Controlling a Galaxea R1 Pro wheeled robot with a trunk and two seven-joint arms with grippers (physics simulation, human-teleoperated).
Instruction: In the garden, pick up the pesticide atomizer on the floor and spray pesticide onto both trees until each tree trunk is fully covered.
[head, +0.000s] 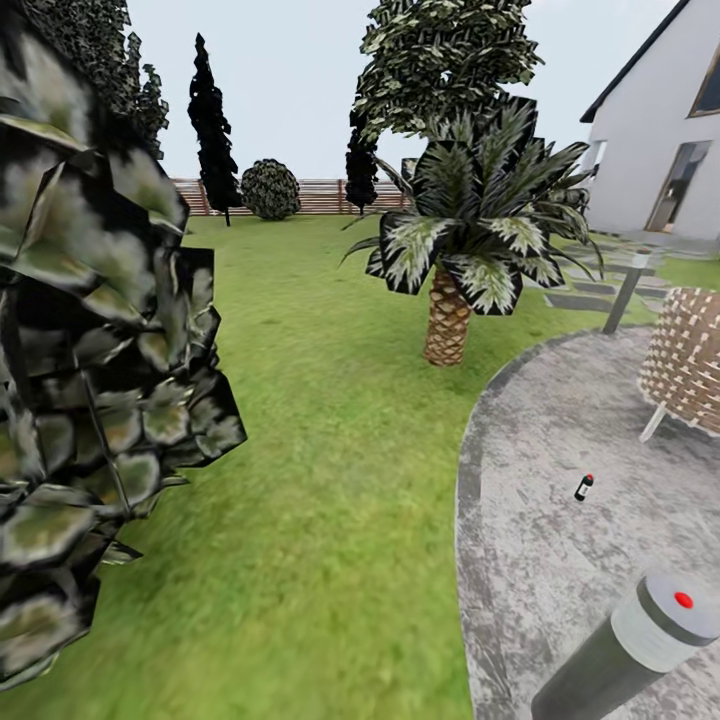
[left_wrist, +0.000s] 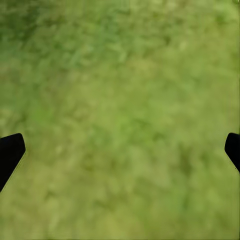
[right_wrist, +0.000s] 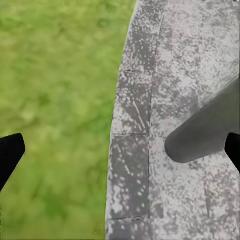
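Observation:
The pesticide atomizer (head: 583, 487), a small black bottle with a red cap, stands on the grey stone patio (head: 560, 420) at the right of the head view. Behind the palm rises the dark green crown of a tall tree (head: 440, 60); its trunk is hidden by the palm fronds. My left gripper (left_wrist: 120, 155) is open over bare grass, with its black fingertips (left_wrist: 10, 155) far apart. My right gripper (right_wrist: 120, 155) is open too, above the line where the grass meets the patio. Nothing is between either pair of fingers.
A short grey lamp post (head: 640, 640) with a red dot stands close at the lower right and also crosses the right wrist view as post (right_wrist: 205, 130). Dense dark foliage (head: 90, 350) crowds the left. A palm (head: 450, 310), a wicker chair (head: 690, 360), a fence (head: 320, 195) and a house (head: 660, 130) lie ahead.

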